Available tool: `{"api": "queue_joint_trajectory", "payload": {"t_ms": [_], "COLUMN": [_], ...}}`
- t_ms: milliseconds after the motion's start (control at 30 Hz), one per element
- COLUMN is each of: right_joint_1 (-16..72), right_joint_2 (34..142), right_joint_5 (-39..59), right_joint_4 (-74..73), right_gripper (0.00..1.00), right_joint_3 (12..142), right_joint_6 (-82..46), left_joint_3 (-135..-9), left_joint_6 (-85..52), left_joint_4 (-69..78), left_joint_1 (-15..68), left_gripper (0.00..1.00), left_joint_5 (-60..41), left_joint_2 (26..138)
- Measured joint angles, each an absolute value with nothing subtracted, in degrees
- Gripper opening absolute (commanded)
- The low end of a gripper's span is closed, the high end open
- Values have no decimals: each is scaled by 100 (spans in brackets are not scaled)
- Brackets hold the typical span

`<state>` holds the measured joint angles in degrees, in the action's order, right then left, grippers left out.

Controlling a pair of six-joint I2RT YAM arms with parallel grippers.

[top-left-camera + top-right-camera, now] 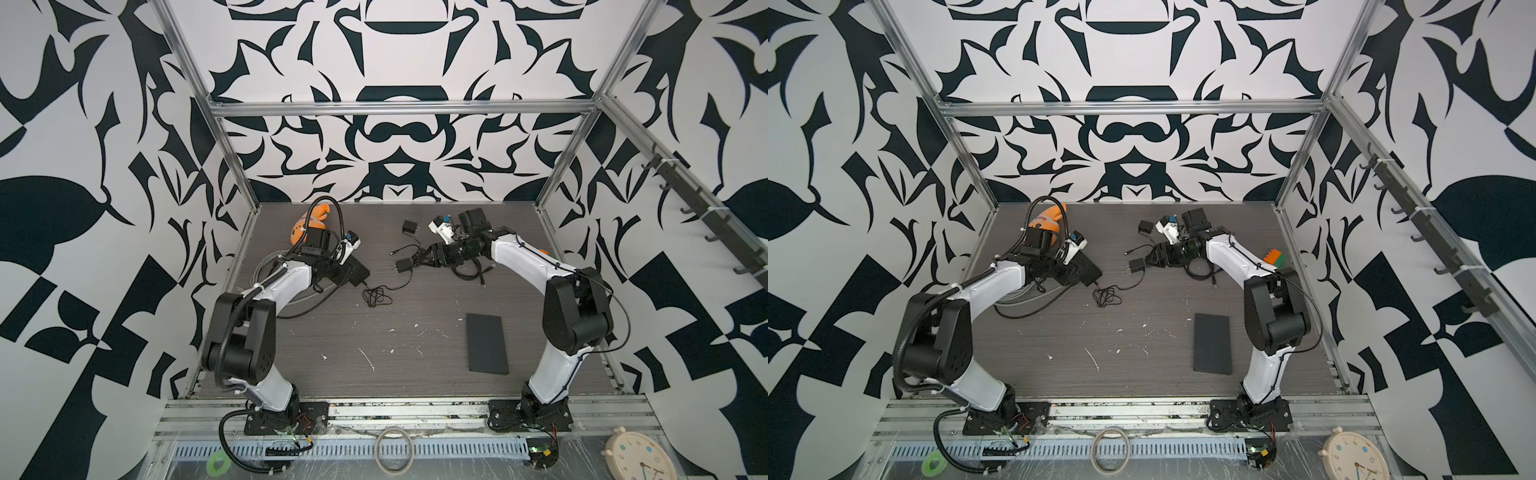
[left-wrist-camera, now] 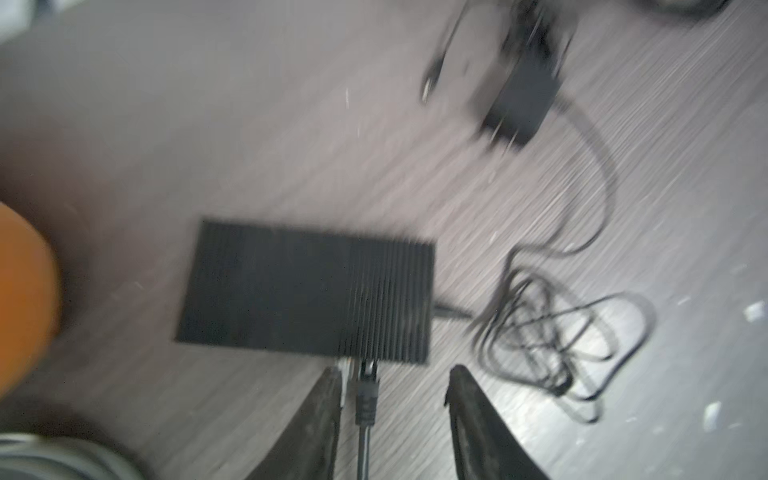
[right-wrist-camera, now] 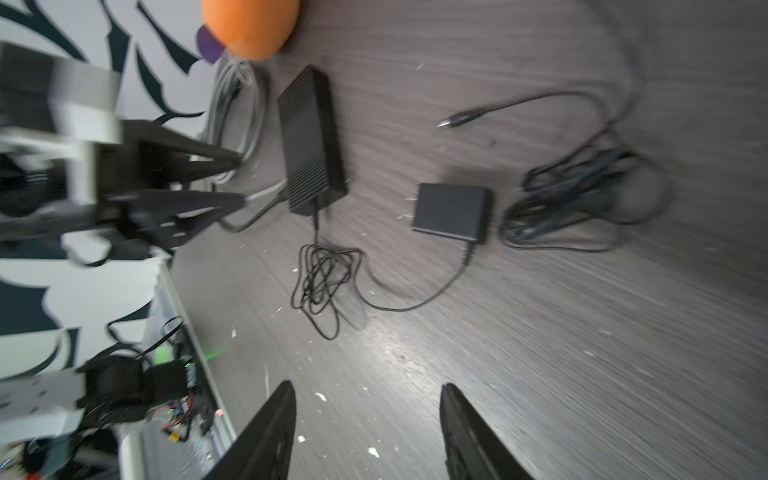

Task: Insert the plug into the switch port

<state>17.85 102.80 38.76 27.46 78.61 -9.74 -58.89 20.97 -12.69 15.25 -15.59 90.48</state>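
The switch (image 2: 307, 291) is a black ribbed box lying flat on the table, left of centre in both top views (image 1: 353, 272) (image 1: 1086, 268) and also in the right wrist view (image 3: 309, 141). The plug (image 2: 366, 390) is a small dark connector on a black cable. Its nose sits at the switch's near edge. My left gripper (image 2: 395, 370) is open. The plug lies between the fingers, close beside one finger (image 2: 328, 399), with a wide gap to the other. My right gripper (image 3: 368, 386) is open and empty, hanging over bare table (image 1: 432, 253).
A black power adapter (image 3: 453, 212) with a tangled lead (image 3: 322, 282) lies right of the switch. A second adapter (image 1: 408, 227) and more black cables (image 1: 469, 272) lie further back. An orange toy (image 1: 309, 226) and a grey cable coil (image 1: 266, 270) are near the left arm. A flat black pad (image 1: 486, 343) lies front right.
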Motion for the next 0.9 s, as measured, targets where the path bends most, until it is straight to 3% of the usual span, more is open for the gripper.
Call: {"api": "queue_joint_trajectory", "payload": {"t_ms": [133,300,533,600,667,733,900], "right_joint_1": [1767,1758,1540,1417,1284,1192,1135], "right_joint_2": [10088,9841,8925,8584,8361,8309,8407], "right_joint_5": [3199,2241,1194,1028,945,902,897], "right_joint_4": [2814,2926,3100,3105,3105,3100,2980], "right_gripper": [63,71,93,92,89,86,78], "right_joint_3": [7802,7456,6506,6123,5798,5603,5415], "right_joint_6": [-1090,-1347,-1793,-1872,-1916,-1953,-1977], "left_joint_3": [-6211,-6606,-6886,-6982,-7017,-7026,-7039], "left_joint_6": [1448,462,-574,-749,-840,-823,-543], "left_joint_4": [-928,-613,-351,-318,-202,-130,156], "left_joint_1": [1988,2965,4453,4685,4779,4840,5002], "left_gripper": [45,44,58,60,72,100,99], "left_joint_5": [-1542,-773,480,631,775,958,1575], "left_joint_2": [8871,9144,9955,10272,10560,10750,10862]}}
